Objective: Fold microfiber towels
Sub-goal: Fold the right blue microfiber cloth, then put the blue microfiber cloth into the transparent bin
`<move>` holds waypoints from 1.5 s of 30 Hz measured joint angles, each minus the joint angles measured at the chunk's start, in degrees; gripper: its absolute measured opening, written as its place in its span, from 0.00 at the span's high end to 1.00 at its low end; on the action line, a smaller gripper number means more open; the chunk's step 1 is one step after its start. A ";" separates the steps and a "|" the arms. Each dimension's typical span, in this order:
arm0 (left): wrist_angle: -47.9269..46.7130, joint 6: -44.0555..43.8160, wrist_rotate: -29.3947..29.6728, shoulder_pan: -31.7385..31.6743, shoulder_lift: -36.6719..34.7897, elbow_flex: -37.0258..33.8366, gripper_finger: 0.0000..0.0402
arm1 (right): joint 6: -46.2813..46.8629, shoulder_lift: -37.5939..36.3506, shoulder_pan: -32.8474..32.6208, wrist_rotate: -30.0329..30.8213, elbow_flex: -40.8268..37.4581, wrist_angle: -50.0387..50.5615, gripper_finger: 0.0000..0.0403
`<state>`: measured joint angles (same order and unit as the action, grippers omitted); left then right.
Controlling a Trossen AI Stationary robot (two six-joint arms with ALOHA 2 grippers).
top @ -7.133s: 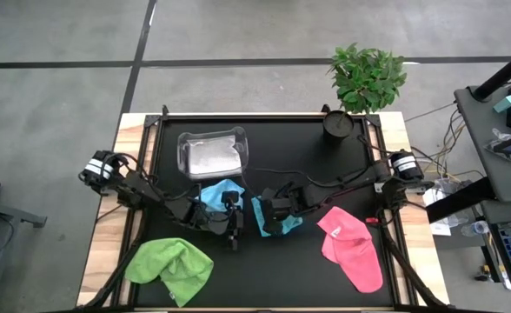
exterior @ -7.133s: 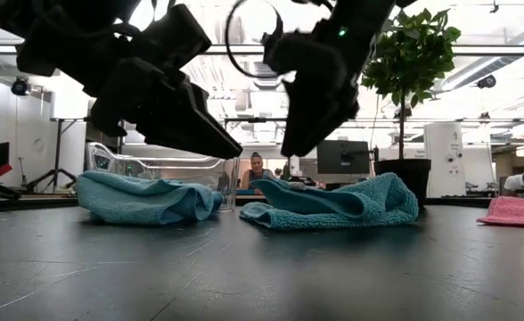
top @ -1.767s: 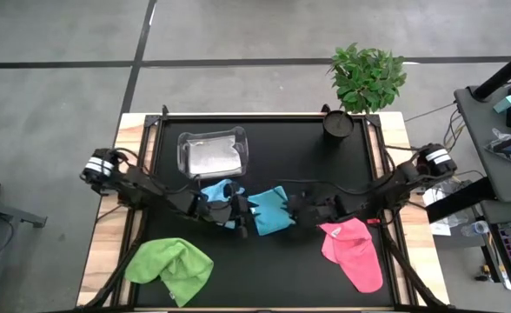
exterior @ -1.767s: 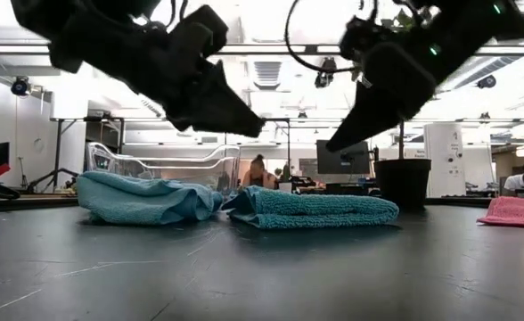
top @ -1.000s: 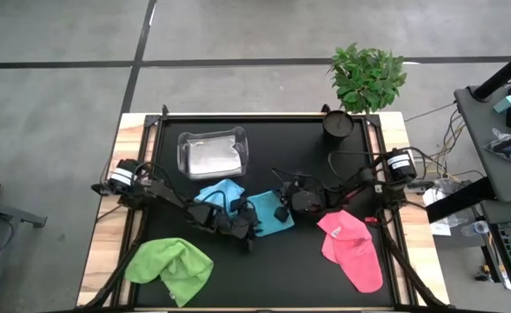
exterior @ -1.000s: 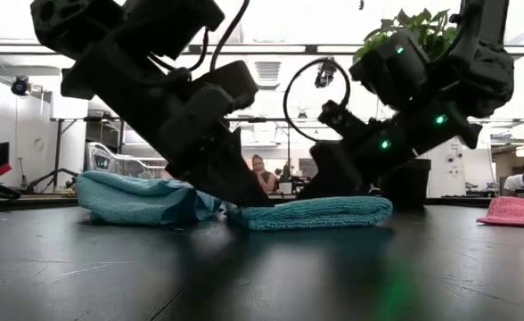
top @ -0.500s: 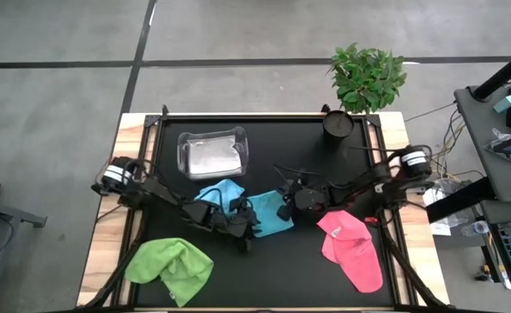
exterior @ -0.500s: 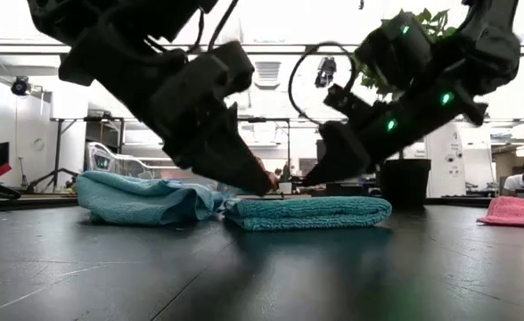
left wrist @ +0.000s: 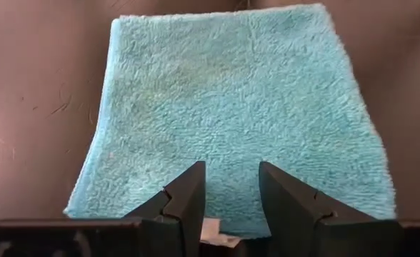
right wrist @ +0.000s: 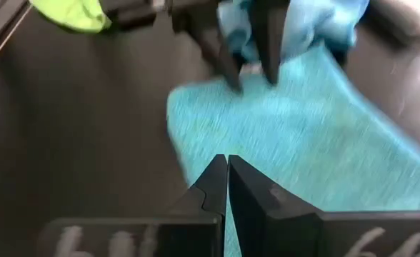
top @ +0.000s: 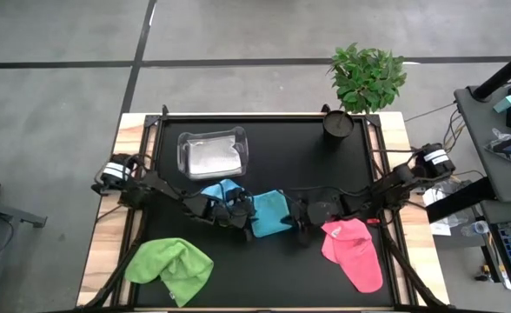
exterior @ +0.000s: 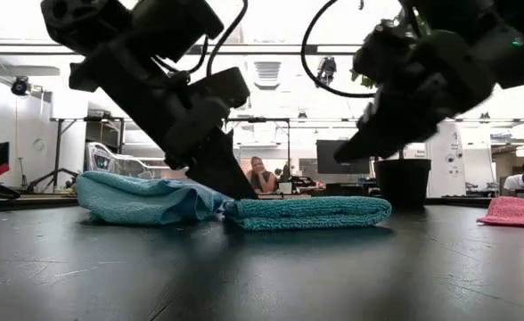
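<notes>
A light blue towel lies folded flat at the table's middle, also in the low view and both wrist views. My left gripper is open and slants down at its left edge. My right gripper is shut and hangs above the towel's right end, touching nothing. A second light blue towel lies crumpled just left of it. The lime green towel and the pink towel lie near the front. My left gripper's open fingers come slanting down from the table's left at the folded towel's left edge, one on each side of a small white tag. Whether the tips press on the cloth I cannot tell. The towel lies flat on the table.
A clear plastic tub with a pale cloth inside stands at the far left. A potted plant stands at the far right corner. Bare black tabletop shows at the front middle.
My right gripper has risen off the folded towel's right end and drawn back toward the table's right edge. My left gripper has stayed low at the towel's left edge, shifting a little toward the far edge. The folded towel lies flat where it was.
</notes>
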<state>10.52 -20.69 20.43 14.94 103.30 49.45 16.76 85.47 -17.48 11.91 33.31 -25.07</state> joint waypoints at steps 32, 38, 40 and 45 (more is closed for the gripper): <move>-7.27 -58.99 -9.65 0.39 -7.07 -0.35 0.36 | 25.78 -8.95 4.02 1.46 1.01 21.38 0.35; -7.25 -60.00 -9.47 0.44 -3.96 -0.21 0.36 | 26.13 -4.17 4.77 1.83 0.95 18.63 0.31; -5.70 -59.96 -9.21 0.42 -2.18 0.15 0.36 | 26.13 -2.98 5.24 2.18 0.95 18.45 0.31; -3.22 -59.54 -8.26 0.30 0.33 1.52 0.36 | 26.13 -1.26 6.59 2.23 0.92 16.89 0.30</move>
<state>7.29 -80.23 12.16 15.24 103.63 50.97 42.89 84.21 -10.89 14.14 34.23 -8.18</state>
